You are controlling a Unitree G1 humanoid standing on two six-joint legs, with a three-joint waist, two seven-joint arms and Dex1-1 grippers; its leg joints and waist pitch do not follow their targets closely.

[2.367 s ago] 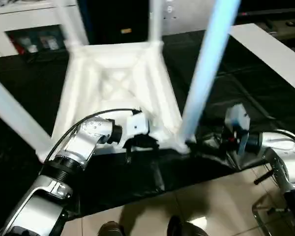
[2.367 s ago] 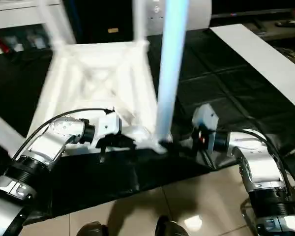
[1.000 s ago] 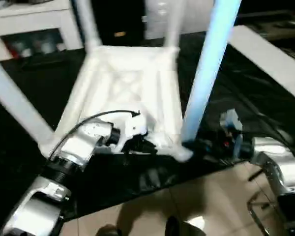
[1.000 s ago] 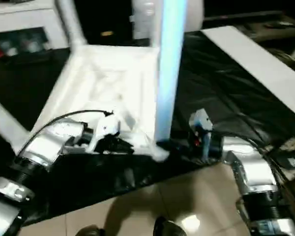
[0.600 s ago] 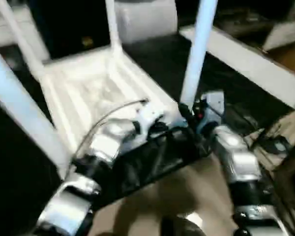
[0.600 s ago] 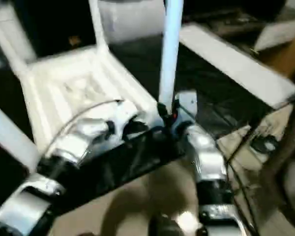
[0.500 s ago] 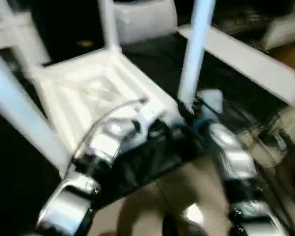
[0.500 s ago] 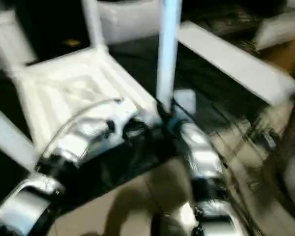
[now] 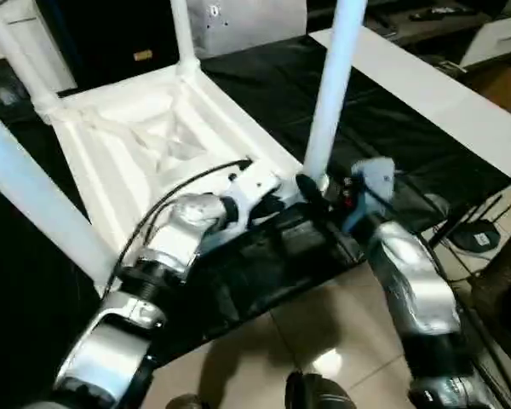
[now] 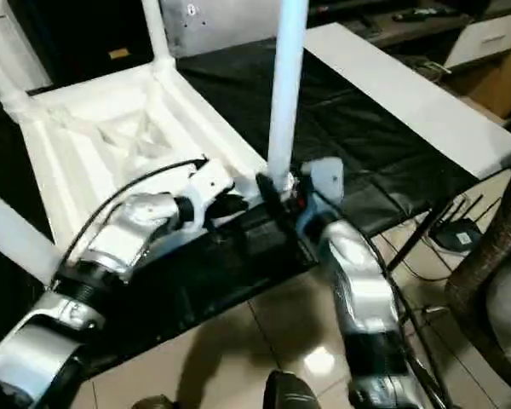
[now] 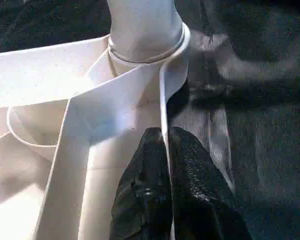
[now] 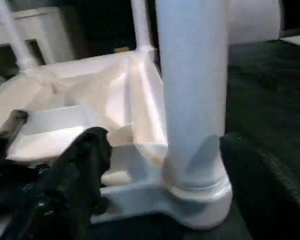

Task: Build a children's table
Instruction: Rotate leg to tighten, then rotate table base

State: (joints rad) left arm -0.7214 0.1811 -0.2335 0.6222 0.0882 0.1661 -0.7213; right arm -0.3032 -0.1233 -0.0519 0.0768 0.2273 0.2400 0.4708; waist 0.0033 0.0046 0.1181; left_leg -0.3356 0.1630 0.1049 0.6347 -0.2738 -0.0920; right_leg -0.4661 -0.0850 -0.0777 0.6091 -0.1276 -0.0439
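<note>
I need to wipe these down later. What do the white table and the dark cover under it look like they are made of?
The table looks like moulded plastic: all white, smooth, faintly glossy, with thin ribs under the top. The cover looks like thin black plastic sheeting, wrinkled and shiny, though it could be coated fabric.

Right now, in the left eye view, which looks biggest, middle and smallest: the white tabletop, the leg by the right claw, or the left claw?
1. Tabletop, biggest.
2. Leg by the right claw; it is near the camera, which may flatter it.
3. Left claw, smallest.
</note>
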